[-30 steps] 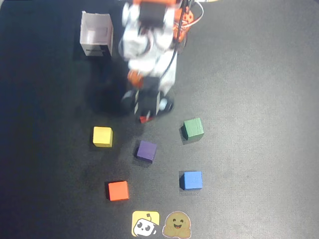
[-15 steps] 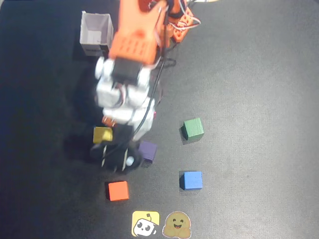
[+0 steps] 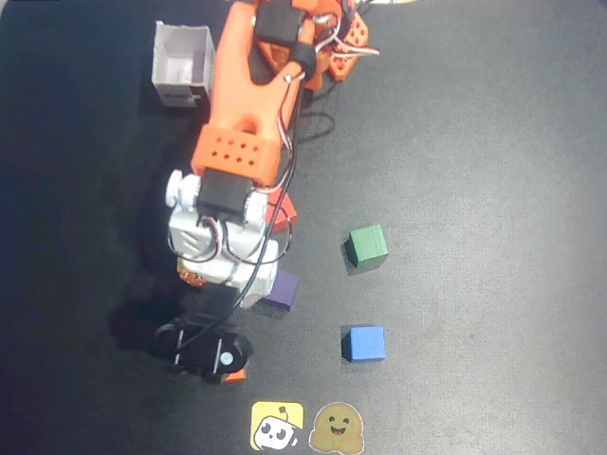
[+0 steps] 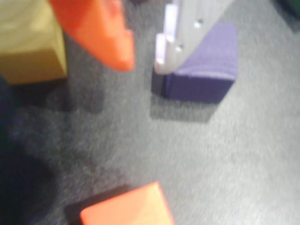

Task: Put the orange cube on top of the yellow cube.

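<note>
In the wrist view the gripper (image 4: 143, 63) hangs with its jaws nearly shut and nothing between them, the orange finger (image 4: 101, 33) at upper left and the white finger (image 4: 180, 37) just right of centre. The orange cube (image 4: 126, 208) lies at the bottom edge of that frame, apart from both fingertips; in the overhead view only a sliver of it (image 3: 233, 375) shows under the black wrist at lower centre. The yellow cube (image 4: 30, 42) fills the upper left corner of the wrist view and is hidden beneath the arm from overhead. To do the reach well, the arm would need to open the nearly shut jaws and carry them further toward the bottom of the wrist frame until they straddle the orange cube, line the fingers up with two opposite faces, and only then lower and close; the purple cube (image 4: 204, 63) sits right behind the white finger, so a sideways swing risks nudging it. The table (image 3: 493, 142) is dark, matte and slightly grainy. Around it lie a green cube (image 3: 367, 244), a blue cube (image 3: 363, 343), a white box (image 3: 183, 64) at upper left, and two stickers (image 3: 308, 427) at the bottom edge.
</note>
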Available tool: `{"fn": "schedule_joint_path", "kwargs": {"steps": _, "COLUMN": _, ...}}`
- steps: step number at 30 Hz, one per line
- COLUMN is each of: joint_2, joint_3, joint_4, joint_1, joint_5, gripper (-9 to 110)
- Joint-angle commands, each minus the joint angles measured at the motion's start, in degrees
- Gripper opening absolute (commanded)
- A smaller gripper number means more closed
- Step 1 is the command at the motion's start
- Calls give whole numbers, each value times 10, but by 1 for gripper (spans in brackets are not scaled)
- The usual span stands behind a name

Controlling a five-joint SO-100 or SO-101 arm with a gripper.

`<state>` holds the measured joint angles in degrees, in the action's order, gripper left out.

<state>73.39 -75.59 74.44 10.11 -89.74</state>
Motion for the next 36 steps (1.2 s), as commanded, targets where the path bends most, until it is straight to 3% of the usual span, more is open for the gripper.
{"fn": "schedule_joint_path", "kwargs": {"steps": 1, "joint_2": -9, "joint_3": 52, "joint_4": 5, "joint_1": 6, "joint_5": -11, "gripper": 5}}
{"fn": "schedule_joint_path", "kwargs": {"steps": 16, "joint_2": -80, "joint_3": 143, "joint_4": 33, "joint_1": -5, "joint_5": -49, "gripper": 17}}
{"fn": "schedule_joint_path", "kwargs": {"steps": 26, "joint_2": -216, "joint_3": 368, "joint_4": 141, "joint_1": -31, "joint_5": -23, "gripper": 17}}
{"fn": "schedule_joint_path", "kwargs": {"steps": 32, "joint_2": -224, "joint_3": 361, "joint_4": 99, "joint_1": -32, "joint_5": -5, "gripper": 17}}
{"fn": "schedule_joint_path", "kwargs": {"steps": 36, "joint_2": -170, "joint_3": 269, "joint_4": 19, "joint_1": -37, "joint_5": -22, "gripper": 17}}
